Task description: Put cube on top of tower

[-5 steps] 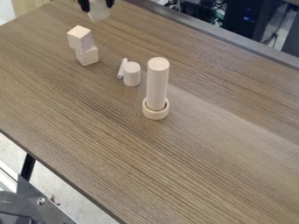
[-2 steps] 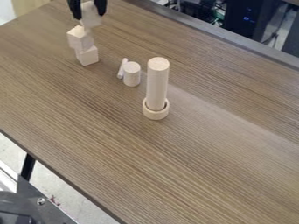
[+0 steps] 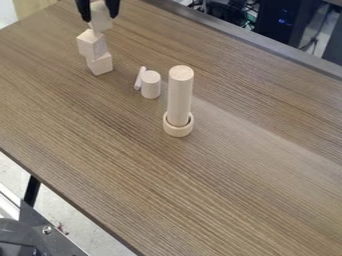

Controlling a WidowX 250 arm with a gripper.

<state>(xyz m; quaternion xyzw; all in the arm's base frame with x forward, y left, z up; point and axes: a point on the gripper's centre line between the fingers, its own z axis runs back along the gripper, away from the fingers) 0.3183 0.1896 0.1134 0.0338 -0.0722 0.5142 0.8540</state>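
At the top left of the view, the gripper (image 3: 98, 11) is shut on a pale wooden cube (image 3: 101, 21), one black finger on either side. Directly under it stands a tower of two wooden cubes, the upper cube (image 3: 91, 44) sitting a bit left of the lower cube (image 3: 100, 64). The held cube's bottom overlaps the back of the upper cube's top face in view; whether the two touch, I cannot tell.
Right of the tower, a thin peg (image 3: 139, 78) leans beside a short cylinder (image 3: 151, 84). Nearer the middle, a tall cylinder (image 3: 180, 95) stands in a round wooden ring (image 3: 178, 130). The brown table (image 3: 220, 190) has its back edge at upper right.
The gripper has carried its cube left and somewhat down, from behind and right of the tower to over it. In the last half second it shifted only slightly left. The tower has not moved.
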